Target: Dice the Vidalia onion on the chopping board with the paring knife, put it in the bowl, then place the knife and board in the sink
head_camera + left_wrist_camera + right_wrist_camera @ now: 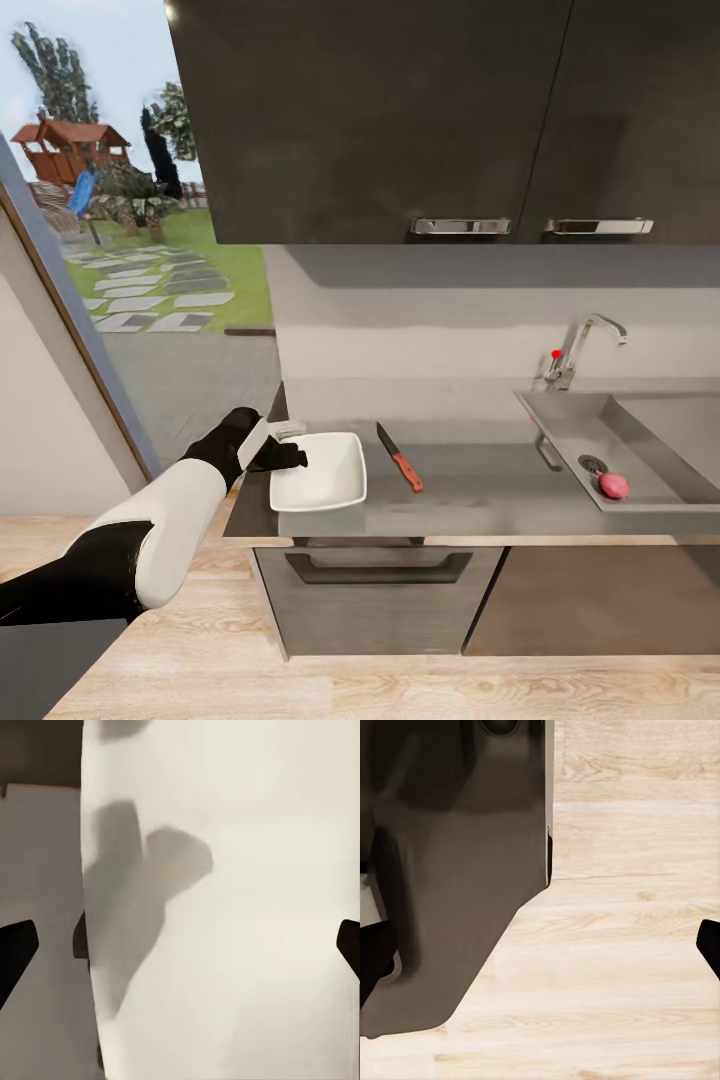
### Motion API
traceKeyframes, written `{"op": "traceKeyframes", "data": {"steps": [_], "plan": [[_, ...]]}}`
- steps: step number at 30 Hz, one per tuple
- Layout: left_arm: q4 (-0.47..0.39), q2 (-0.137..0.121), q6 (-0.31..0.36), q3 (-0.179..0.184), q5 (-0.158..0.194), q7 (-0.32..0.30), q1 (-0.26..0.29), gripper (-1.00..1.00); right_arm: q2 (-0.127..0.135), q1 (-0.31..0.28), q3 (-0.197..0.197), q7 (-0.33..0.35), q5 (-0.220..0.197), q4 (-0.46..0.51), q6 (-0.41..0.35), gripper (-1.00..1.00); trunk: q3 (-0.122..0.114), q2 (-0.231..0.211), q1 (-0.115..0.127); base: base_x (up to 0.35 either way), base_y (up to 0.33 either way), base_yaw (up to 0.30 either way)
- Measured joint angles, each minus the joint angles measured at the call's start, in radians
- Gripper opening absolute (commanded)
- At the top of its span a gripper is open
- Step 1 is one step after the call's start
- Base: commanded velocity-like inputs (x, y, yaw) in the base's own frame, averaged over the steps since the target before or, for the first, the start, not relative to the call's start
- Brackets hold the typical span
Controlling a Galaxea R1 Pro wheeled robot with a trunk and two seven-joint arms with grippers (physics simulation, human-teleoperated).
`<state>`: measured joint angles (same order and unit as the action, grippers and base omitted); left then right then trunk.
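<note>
The white squarish bowl (pixel 320 470) sits on the grey countertop (pixel 480 490) near its left end. My left gripper (pixel 289 456) hovers at the bowl's left rim. In the left wrist view the left gripper (pixel 180 945) is open. One dark fingertip (pixel 15 952) is over the counter and the other is over the bowl's pale inside (pixel 240 907). The paring knife (pixel 400 457), with its red handle toward me, lies just right of the bowl. The reddish onion (pixel 613 486) rests in the sink (pixel 570 430) beside the drain. The chopping board is out of view. My right gripper (pixel 540 952) hangs open over the wood floor.
A curved chrome tap (pixel 578 348) with a red dot stands behind the sink. Dark upper cabinets (pixel 440 120) hang over the counter, with dark drawers (pixel 375 585) below it. A glass wall to a garden (pixel 150 260) borders the counter's left end. A dark robot part (pixel 450 870) shows beside the right gripper.
</note>
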<state>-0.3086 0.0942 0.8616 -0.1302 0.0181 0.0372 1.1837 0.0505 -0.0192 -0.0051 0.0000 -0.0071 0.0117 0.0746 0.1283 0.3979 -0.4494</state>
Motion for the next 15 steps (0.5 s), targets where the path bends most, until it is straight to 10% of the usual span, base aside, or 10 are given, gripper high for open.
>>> {"op": "traceKeyframes", "data": {"steps": [15], "plan": [[0.0,-0.001,0.0,0.0,0.0,0.0,0.0,1.0,0.0,0.0,0.001,0.0,0.0,0.0,0.001,1.0,-0.011,0.0,0.0,0.0,0.0,0.0]]}}
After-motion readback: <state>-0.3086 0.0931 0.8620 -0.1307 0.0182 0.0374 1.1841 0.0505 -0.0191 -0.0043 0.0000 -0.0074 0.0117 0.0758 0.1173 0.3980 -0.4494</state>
